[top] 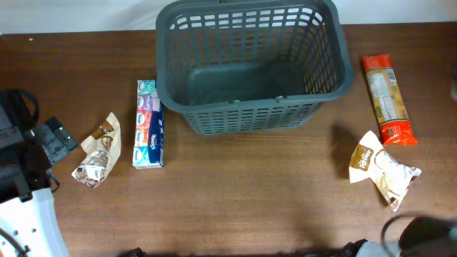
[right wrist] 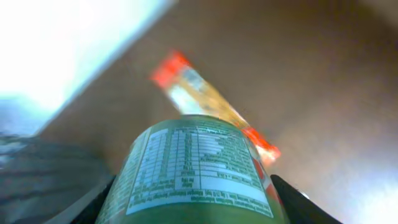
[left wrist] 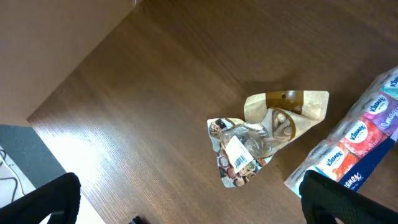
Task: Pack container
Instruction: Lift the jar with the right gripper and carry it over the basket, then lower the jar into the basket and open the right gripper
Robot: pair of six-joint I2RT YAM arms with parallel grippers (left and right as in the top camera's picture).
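Left gripper (left wrist: 186,186): along the bottom edge of the left wrist view. The two dark fingers are spread wide with nothing between them, only bare table (top: 235,193) below.
Right gripper (right wrist: 194,202): the fingers sit at the lower corners of the right wrist view, closed against the sides of a green can (right wrist: 196,168) that fills the gap. The view is blurred, but the hold looks firm.
Snack bag (left wrist: 255,140): crumpled, lying just ahead of the left fingers, right of centre in that view.
Tissues (left wrist: 360,137): a multipack at the right edge of the left wrist view, just beside the snack bag and apart from it.
Cream bag (top: 378,165): right side of the overhead view, lying loose on the table.
Red pack (top: 386,100): a long packet in the upper right of the overhead view, beyond the cream bag. It also shows blurred past the can.
Container (top: 251,118): top centre of the overhead view, upright and empty, with the tissues near its left wall.
Container vs jaws: well apart from both grippers. It lies up and to the right of the left gripper. For the right gripper, only a grey blur at lower left hints at it.
Container handling (judged): light, stiff plastic that probably slides if nudged. The thick rim is the place to grip it. The open top is wide enough for a straight drop.
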